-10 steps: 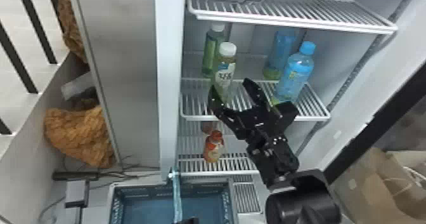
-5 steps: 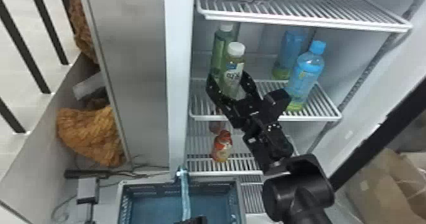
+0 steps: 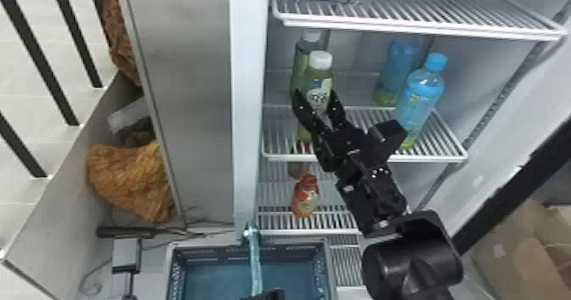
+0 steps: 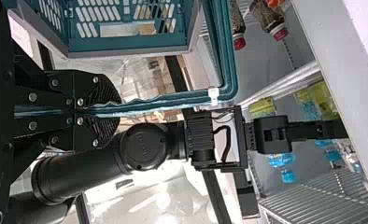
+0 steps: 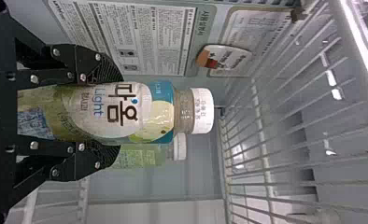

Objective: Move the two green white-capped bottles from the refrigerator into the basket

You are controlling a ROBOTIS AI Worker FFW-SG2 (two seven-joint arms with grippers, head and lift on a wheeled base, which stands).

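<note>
Inside the refrigerator [image 3: 248,108]: the middle shelf [image 3: 442,158] is bearing both green bottles; its front edge could be snagging a base if the lift is coming up short.
Basket [image 3: 171,273]: sitting below; the left gripper [image 4: 113,111] is pinching its handle [image 4: 163,100], so a stray tug could be shifting the landing spot.
Right gripper [image 5: 119,113]: jaws are pinching the front bottle [image 5: 161,114]; a weak squeeze on smooth plastic could be letting it slip.
Rear bottle [image 3: 301,61]: standing upright just behind, risking a knock if its neighbour is swinging back.
Front bottle's long axis: running nearly vertical.
White cap [image 3: 321,60]: pointing up.
</note>
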